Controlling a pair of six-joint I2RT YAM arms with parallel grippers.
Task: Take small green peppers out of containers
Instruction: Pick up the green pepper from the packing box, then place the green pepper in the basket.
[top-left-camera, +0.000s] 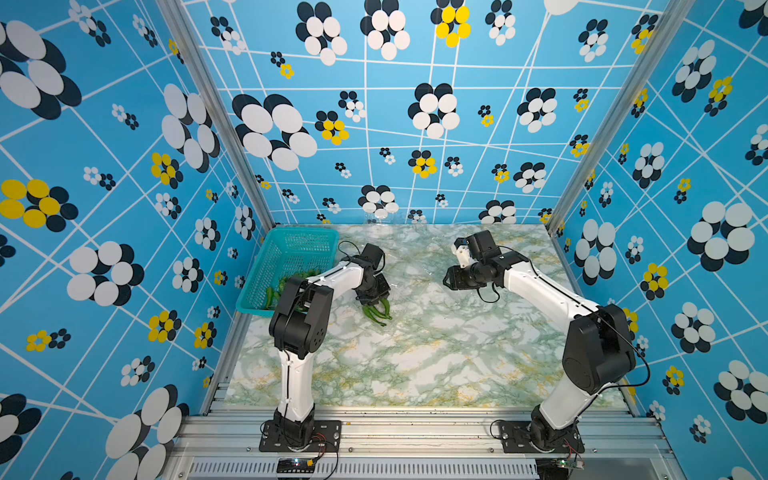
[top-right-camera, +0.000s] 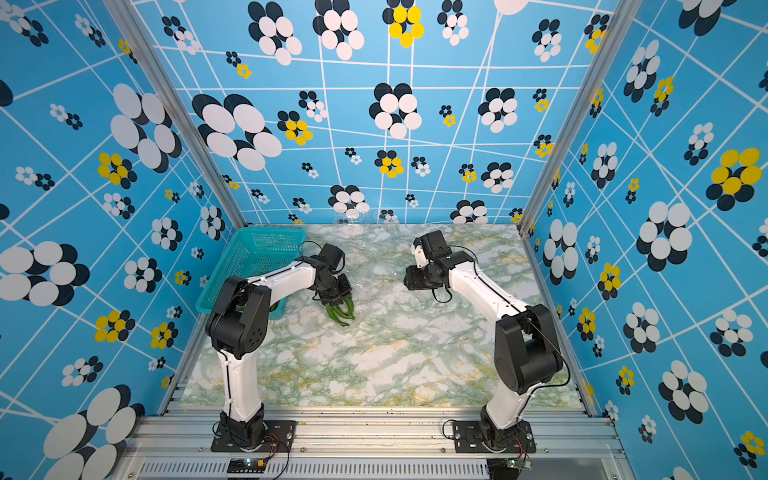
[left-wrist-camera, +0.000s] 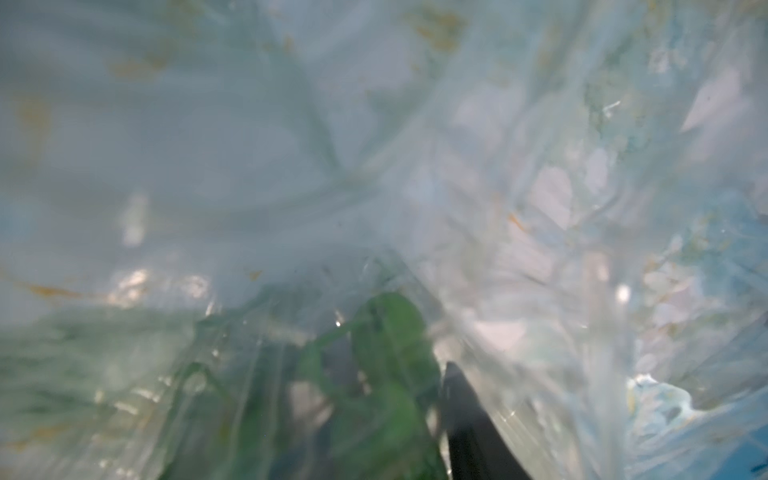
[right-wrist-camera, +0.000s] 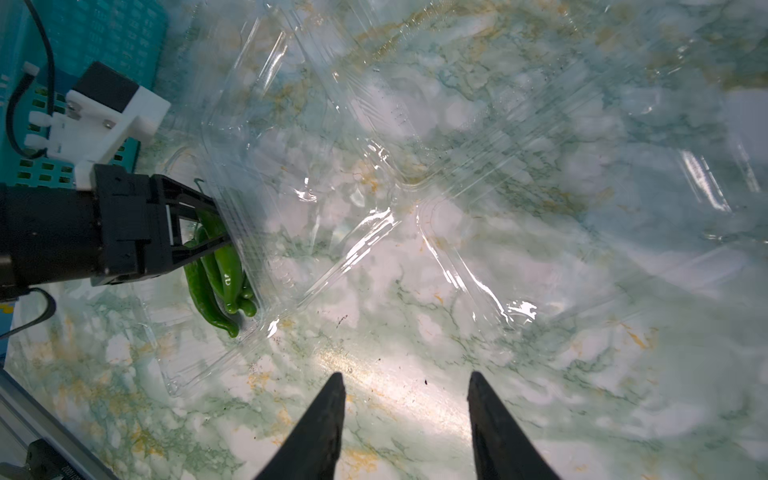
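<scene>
At the left of both top views I see the teal basket on the marble table, with a few loose peppers at its near end. The right wrist view catches only a corner of that basket. Just right of it, the left gripper reaches down onto a bunch of small green peppers. From above I can hardly make out any plastic around them. The right wrist view settles it. The clear clamshell container lies opened out on the table, and the small green peppers sit in the half nearest the left gripper. Its jaws are pinched in on the stem end of the bunch, with the fingertips tucked under crinkled plastic. My left wrist view is nearly useless, with plastic against the lens, a green smear of peppers and one dark finger. Further right, the right gripper hangs over bare marble just off the container's edge. Its jaws are parted with nothing between them.
</scene>
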